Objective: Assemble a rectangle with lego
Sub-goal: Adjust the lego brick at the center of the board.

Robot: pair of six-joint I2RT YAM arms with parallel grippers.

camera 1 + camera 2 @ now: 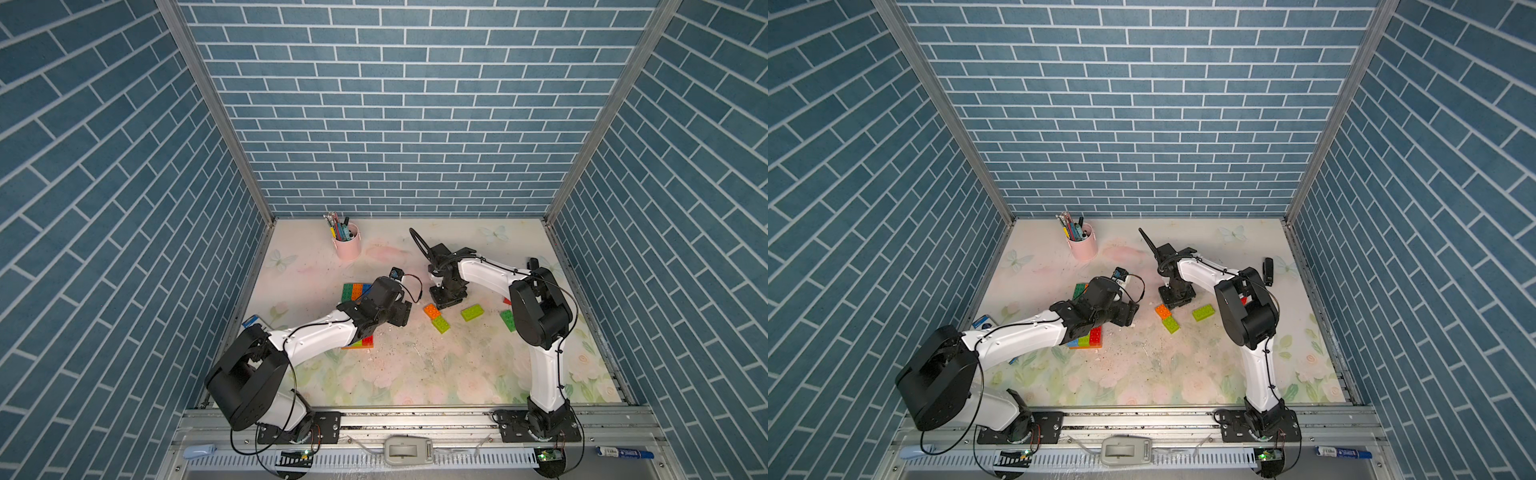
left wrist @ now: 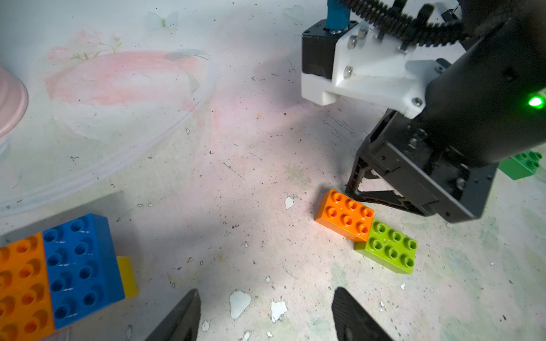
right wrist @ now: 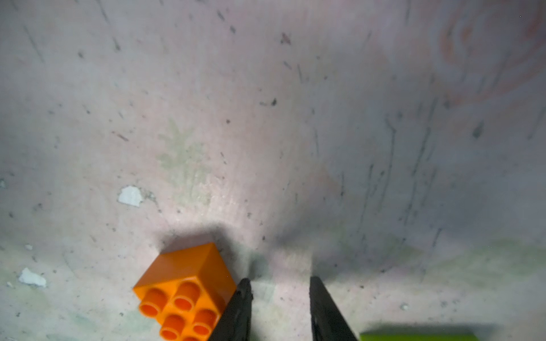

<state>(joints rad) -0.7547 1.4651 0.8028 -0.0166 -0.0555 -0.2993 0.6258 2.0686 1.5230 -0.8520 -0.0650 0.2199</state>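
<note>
An orange lego brick (image 1: 431,310) (image 2: 345,214) lies mid-table, corner to corner with a lime brick (image 1: 440,323) (image 2: 387,251). My right gripper (image 3: 280,295) points down just beside the orange brick (image 3: 183,295). Its jaws stand a narrow gap apart with only bare table between them, and one finger (image 3: 239,307) is against the brick's side. A joined slab of bricks (image 1: 355,291) (image 2: 79,265) lies partly under my left arm. My left gripper (image 2: 266,313) hovers open over bare table between slab and orange brick.
A second lime brick (image 1: 472,312) and a dark green brick (image 1: 508,320) lie right of the pair. A pink pen cup (image 1: 347,245) stands at the back. A small black object (image 1: 1268,270) lies by the right wall, a blue-white item (image 1: 984,322) by the left.
</note>
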